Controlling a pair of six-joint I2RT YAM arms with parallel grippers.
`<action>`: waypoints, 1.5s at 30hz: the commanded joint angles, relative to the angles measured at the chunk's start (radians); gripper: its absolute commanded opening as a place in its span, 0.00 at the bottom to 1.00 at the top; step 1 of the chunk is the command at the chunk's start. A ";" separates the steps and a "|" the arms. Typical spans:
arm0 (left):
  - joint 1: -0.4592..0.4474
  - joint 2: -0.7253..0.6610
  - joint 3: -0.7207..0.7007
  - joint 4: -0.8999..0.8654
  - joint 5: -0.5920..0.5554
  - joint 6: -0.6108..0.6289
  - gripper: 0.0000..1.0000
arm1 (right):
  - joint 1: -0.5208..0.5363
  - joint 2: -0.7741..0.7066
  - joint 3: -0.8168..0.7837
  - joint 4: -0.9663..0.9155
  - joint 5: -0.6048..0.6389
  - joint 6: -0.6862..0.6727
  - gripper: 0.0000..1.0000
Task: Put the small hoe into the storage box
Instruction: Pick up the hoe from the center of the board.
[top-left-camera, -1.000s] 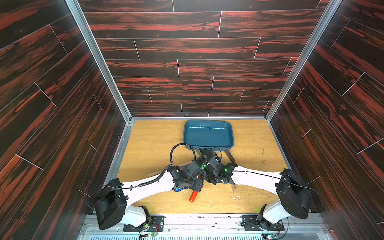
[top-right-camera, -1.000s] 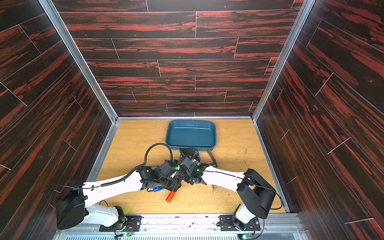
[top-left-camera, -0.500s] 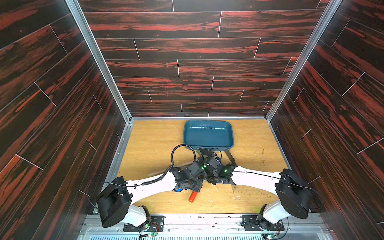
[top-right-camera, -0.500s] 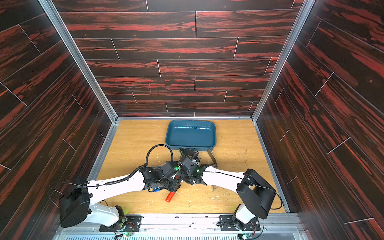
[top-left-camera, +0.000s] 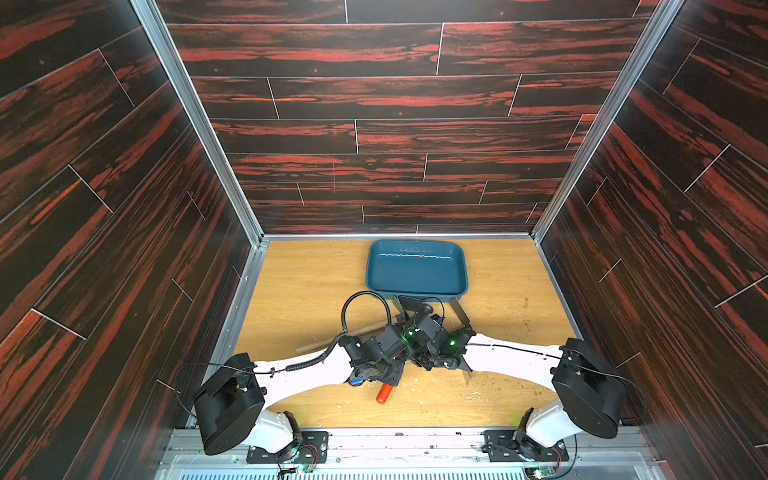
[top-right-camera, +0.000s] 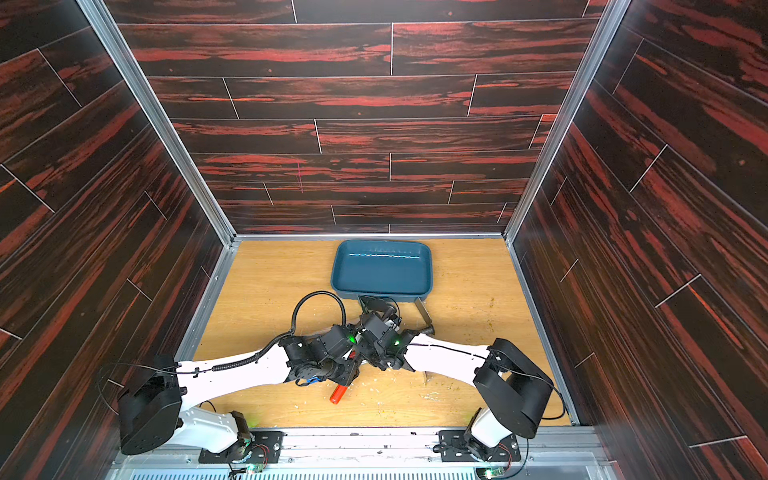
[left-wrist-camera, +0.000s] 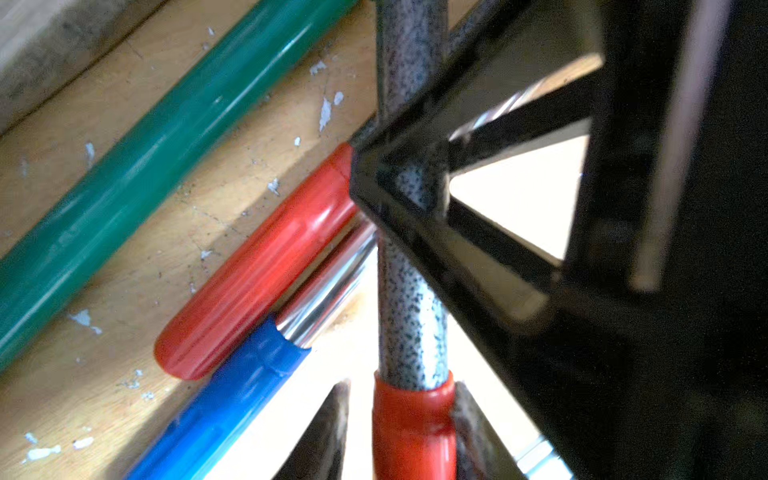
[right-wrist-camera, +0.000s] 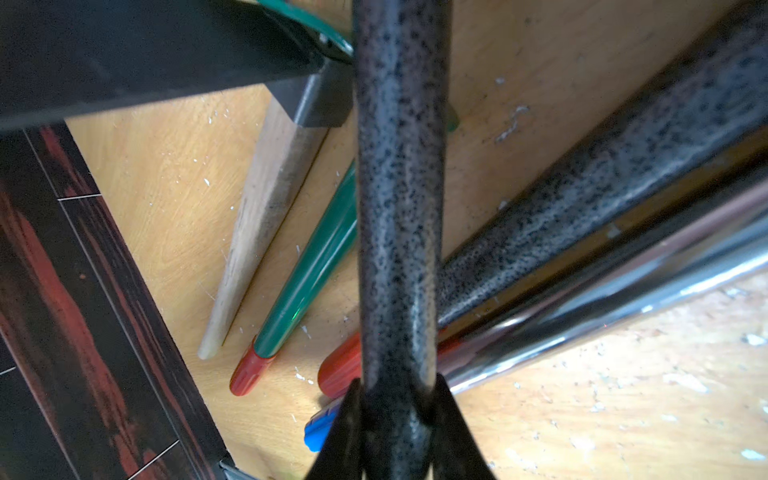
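At the front of the yellow wood-grain worktop (top-left-camera: 436, 405), both white arms reach inward and meet above a crossed heap of long-handled garden tools. Among them is the small hoe (left-wrist-camera: 411, 307), a speckled grey metal shaft ending in a red rubber sleeve. It crosses over the others beneath the two wrists, well short of its goal. The left hand (left-wrist-camera: 401, 392) stands narrow about that red sleeve, one finger against it and a sliver of light beside the other, so I judge it not clamped. The right hand (right-wrist-camera: 397, 382) is closed tight on the same shaft further up. Beneath lie a red plastic handle (left-wrist-camera: 257, 266) on a second speckled shaft, a blue grip (left-wrist-camera: 232, 399) on a chrome tube, a green handle (right-wrist-camera: 307, 274) with a red end cap and a pale wooden handle (right-wrist-camera: 266, 199). Just beyond the wrists two dark metal blades (top-left-camera: 409, 305) point toward the back. Farthest, near the rear wall, sits the shallow dark teal-blue plastic storage box (top-left-camera: 415, 274), empty. The hoe should feel stiff and head-heavy. Its painted shaft looks slick, so the rubber sleeve offers surer purchase, with a second hold nearer the blade to stop it swinging. The box looks short for the handle, so the hoe may have to go in slantwise
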 joint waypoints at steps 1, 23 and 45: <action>-0.005 -0.018 -0.011 -0.011 -0.004 -0.002 0.44 | 0.004 -0.035 -0.001 0.048 0.014 0.003 0.00; -0.004 0.002 -0.009 -0.021 -0.010 0.003 0.35 | 0.003 -0.052 -0.013 0.076 0.012 0.002 0.00; -0.004 -0.076 -0.003 -0.058 -0.068 0.042 0.00 | 0.003 -0.031 0.003 0.045 0.014 -0.036 0.06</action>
